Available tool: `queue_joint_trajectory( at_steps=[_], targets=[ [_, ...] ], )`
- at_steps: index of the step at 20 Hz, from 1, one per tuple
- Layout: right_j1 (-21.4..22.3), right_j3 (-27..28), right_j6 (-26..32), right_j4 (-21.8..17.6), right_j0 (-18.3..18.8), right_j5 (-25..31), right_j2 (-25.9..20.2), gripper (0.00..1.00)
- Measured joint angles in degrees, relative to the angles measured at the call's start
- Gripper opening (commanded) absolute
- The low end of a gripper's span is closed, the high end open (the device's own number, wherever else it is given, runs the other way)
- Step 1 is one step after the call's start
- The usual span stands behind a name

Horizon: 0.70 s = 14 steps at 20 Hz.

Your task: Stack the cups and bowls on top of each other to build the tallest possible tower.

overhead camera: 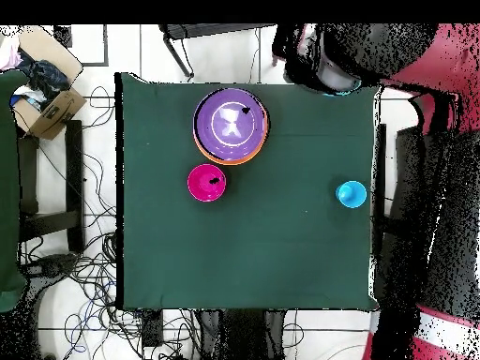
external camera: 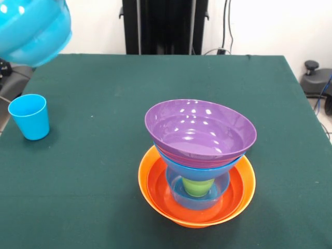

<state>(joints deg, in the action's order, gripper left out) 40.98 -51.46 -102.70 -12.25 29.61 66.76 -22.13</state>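
Front view, table (external camera: 104,207): dark green cloth fills most of the frame.
Tower (external camera: 199,155): stands on the cloth toward my camera's near side, right of centre in the front view. From overhead it sits close to the table's top edge.
Loose blue bowl (external camera: 31,28): large and glossy, up in the air at the top left corner of the front view, tilted and cut off by the frame. What holds it I cannot tell.
Orange bowls (external camera: 155,192): the tower's wide base, nested, resting on the cloth.
Purple bowl (external camera: 199,127): the tower's top piece, open side up, tilted slightly.
Blue bowl (external camera: 192,163): under a pink bowl that sits between it and the purple one.
Lower blue bowl (external camera: 199,199): inside the orange base.
Another pink bowl (overhead camera: 206,183): seen from overhead only, alone on the cloth just beside the tower, not touching it.
Light blue cup (external camera: 29,116): upright near the table's left edge in the front view, well apart from the tower.
Lime green cup (external camera: 197,185): low in the tower, within the lower blue bowl.
My claw: I cannot make it out in either view, so whether it is open or closed cannot be told.
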Motion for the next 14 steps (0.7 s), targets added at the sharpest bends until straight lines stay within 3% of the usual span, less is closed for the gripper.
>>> queue_joint_trajectory(
  at_steps=[6, 14],
  targets=[
    [-0.03, 0.67, -7.48, 0.11, -3.61, -1.29, 4.66, 0.0],
    [0.04, -0.17, -13.88, 2.66, -5.85, -2.9, 6.6, 0.0]
  ],
)
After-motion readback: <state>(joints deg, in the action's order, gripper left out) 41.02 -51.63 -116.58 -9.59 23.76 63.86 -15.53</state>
